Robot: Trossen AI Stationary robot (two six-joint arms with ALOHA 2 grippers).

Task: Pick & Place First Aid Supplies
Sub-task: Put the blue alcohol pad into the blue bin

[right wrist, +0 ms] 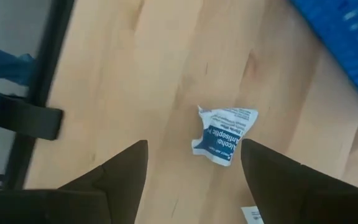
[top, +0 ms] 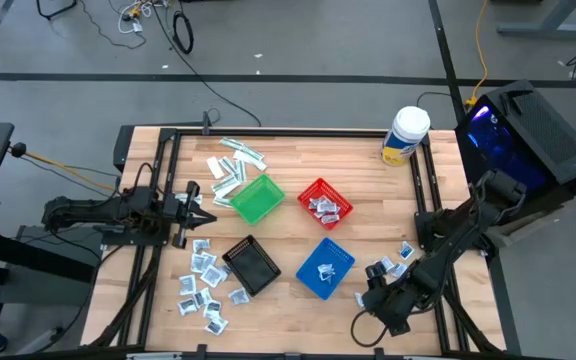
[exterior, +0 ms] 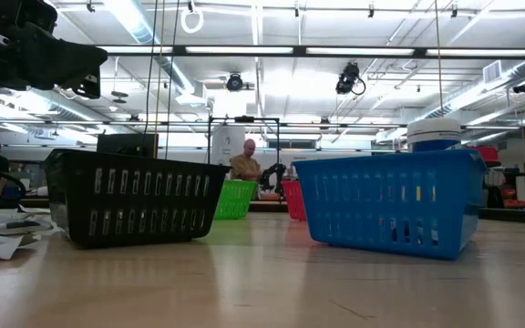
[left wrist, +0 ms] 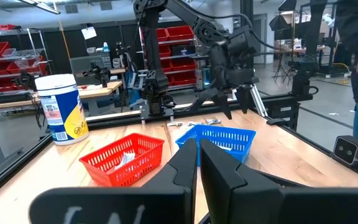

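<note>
Right gripper (right wrist: 194,165) hangs over the desk (top: 368,170) near the blue basket (top: 325,267), jaws spread wide with nothing in them. Lying between them is a crumpled white-and-blue sachet (right wrist: 222,135); I can read "Alcohol" and "Antiseptic" on it. More sachets (top: 206,285) are scattered by the black basket (top: 251,265), and narrow strips (top: 233,165) sit by the green basket (top: 256,198). Left gripper (top: 200,201) waits at the left side, jaws clenched and empty. The tub (left wrist: 63,109) has a yellow label, too small to read.
</note>
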